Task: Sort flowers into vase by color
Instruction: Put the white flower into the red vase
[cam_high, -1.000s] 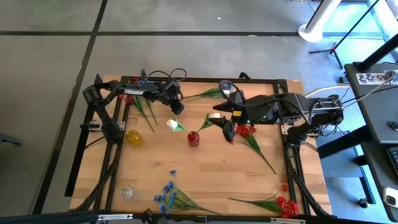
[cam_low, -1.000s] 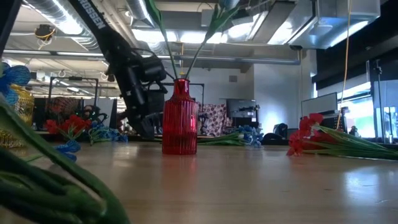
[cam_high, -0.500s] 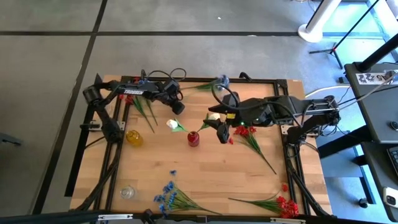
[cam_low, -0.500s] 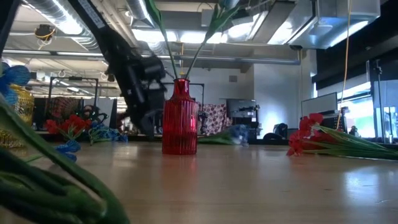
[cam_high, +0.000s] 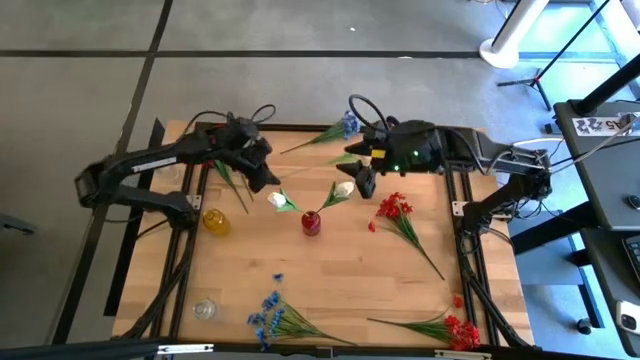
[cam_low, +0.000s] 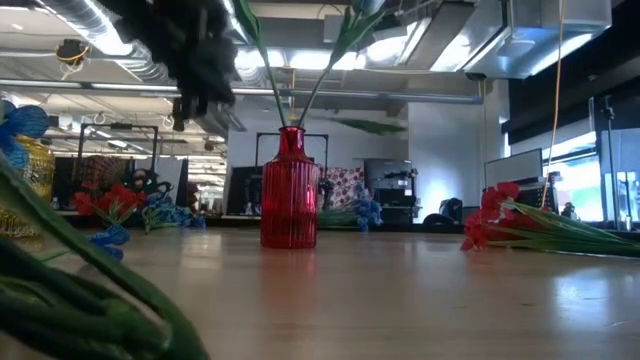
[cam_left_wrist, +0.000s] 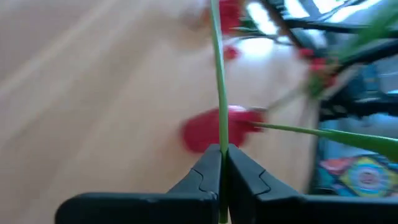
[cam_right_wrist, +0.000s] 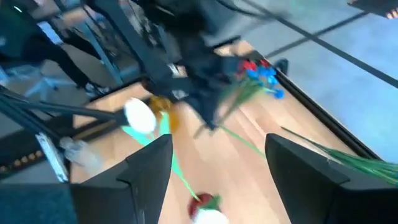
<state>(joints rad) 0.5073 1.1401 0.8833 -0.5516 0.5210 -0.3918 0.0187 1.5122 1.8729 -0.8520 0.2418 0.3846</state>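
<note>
A red vase (cam_high: 311, 223) stands mid-table and also shows in the low view (cam_low: 290, 195). Two white tulips (cam_high: 277, 200) (cam_high: 345, 187) stand with their stems in it. My left gripper (cam_high: 266, 180) is above the table, left of the vase, shut on a thin green stem (cam_left_wrist: 220, 93). My right gripper (cam_high: 365, 184) is open by the right-hand tulip, touching nothing. Its fingers (cam_right_wrist: 149, 180) stand wide apart, with a white bloom (cam_right_wrist: 208, 214) low between them. A blue sprig (cam_high: 345, 127) lies at the far edge and a red sprig (cam_high: 395, 208) right of the vase. My left gripper pinches a thin green stem (cam_left_wrist: 220, 140) between its two fingers. The stem comes out at the fingertips and runs straight on from them, passing over the red vase (cam_left_wrist: 205, 132). The stem belongs to a third white tulip.
A yellow vase (cam_high: 215, 221) stands left of the red one and a clear vase (cam_high: 205, 309) near the front left. More green stems (cam_high: 235, 180) lie under my left arm. Blue sprigs (cam_high: 272, 315) and red sprigs (cam_high: 455, 328) lie along the near edge.
My left gripper has gone toward the table's left edge and risen well above the vase's height, its arm swinging out to the left. My right gripper has gone toward the far edge, away from the red sprig. The blue sprig at the far edge has shifted a little.
</note>
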